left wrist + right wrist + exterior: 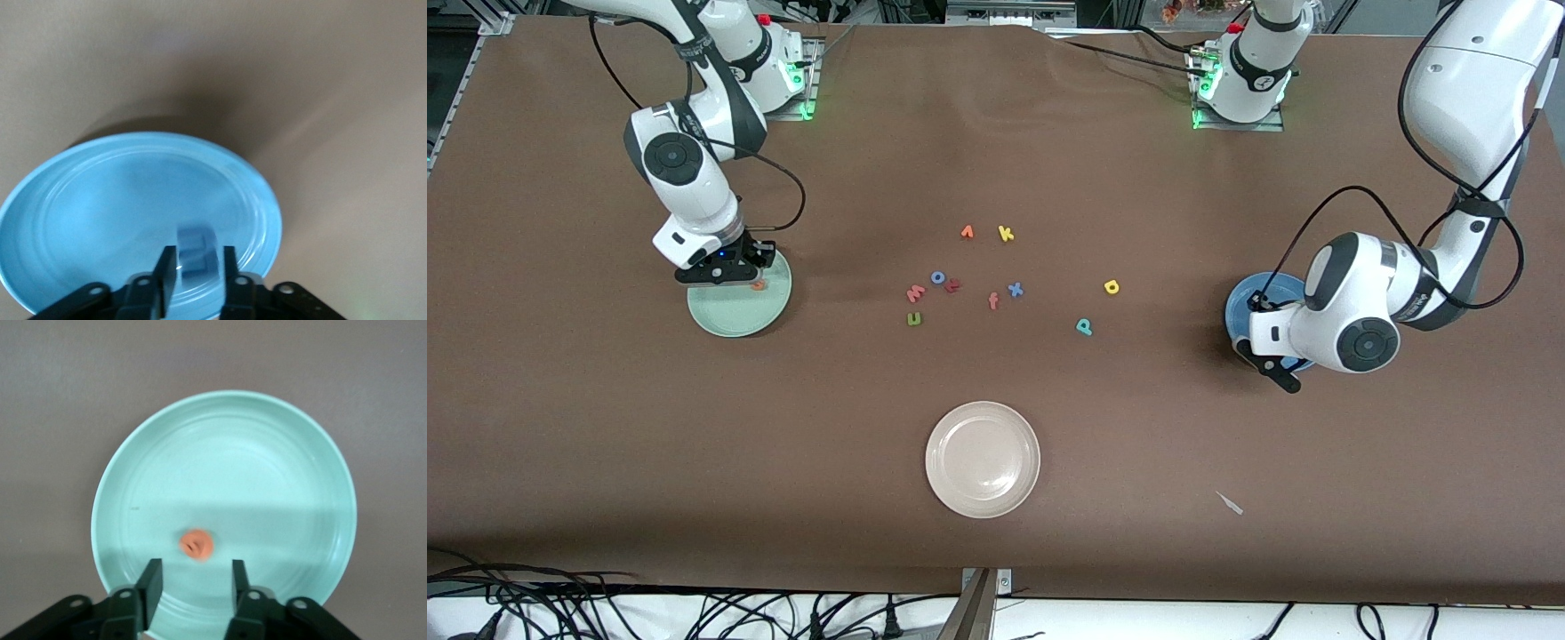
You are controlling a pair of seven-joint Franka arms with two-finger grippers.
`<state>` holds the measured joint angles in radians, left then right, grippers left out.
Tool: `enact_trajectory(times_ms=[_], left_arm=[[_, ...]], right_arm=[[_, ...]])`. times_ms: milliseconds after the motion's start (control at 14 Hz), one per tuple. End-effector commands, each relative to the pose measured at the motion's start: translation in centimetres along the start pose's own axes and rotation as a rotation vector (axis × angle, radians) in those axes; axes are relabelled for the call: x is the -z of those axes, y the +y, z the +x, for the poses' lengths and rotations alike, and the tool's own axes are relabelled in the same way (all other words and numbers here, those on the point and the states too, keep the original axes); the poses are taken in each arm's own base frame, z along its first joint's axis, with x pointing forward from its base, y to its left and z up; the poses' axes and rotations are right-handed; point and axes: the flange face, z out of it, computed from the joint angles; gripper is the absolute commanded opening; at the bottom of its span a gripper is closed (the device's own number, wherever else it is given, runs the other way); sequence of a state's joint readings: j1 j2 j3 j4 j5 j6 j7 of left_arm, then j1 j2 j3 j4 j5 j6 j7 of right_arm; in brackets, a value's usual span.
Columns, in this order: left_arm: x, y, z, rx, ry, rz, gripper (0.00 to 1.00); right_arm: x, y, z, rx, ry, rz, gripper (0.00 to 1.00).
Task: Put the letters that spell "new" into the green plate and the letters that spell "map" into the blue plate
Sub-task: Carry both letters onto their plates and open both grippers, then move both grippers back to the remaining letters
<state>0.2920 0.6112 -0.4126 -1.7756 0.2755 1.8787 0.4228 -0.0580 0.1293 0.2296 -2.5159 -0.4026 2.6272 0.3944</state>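
Nearest you on the brown surface sits the cream plate, nothing in it.

Next up, the loose letters mid-surface: teal p, olive n, pink f, pinkish-red w, blue x, yellow a, a small red letter, blue o, then yellow k and orange v farthest from you. All lie flat, apart from both hands.

Left hand hangs low over the blue plate at the left arm's end. Fingers are parted a little; the blue m shows between them, lying on the plate, looks let go, though you can't tell for sure if the pads touch it.

Right hand hangs over the green plate at the right arm's end, fingers spread, gripping nothing. The orange e lies in that plate just ahead of the fingertips, clear of them.
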Motion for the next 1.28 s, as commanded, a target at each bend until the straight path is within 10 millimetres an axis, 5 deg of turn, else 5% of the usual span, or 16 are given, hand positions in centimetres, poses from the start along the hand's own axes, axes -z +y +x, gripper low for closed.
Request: enact_trajectory(times_ms=[0, 285, 499, 927, 1212], left_arm=[[0.9, 0.7, 0.1, 0.039, 0.015, -0.028, 1.00], [2.7, 3.6, 1.3, 0.358, 0.098, -0.198, 1.00], [3.9, 7.9, 2.5, 0.472, 0.164, -0.174, 1.00], [2.3, 15.4, 2.5, 0.655, 0.242, -0.147, 1.00], [-0.1, 21.3, 3.4, 0.785, 0.325, -0.116, 1.00]], right_arm=[[1.1, -0.4, -0.7, -0.039, 0.026, -0.001, 0.51], [2.0, -5.9, 0.8, -0.099, 0.049, 0.048, 0.52], [2.5, -10.3, 3.3, -0.179, 0.061, 0.106, 0.52], [3.8, -23.4, 8.3, -0.316, 0.007, 0.133, 0.53], [1.5, -27.3, 9.7, -0.318, 0.001, 0.115, 0.58]])
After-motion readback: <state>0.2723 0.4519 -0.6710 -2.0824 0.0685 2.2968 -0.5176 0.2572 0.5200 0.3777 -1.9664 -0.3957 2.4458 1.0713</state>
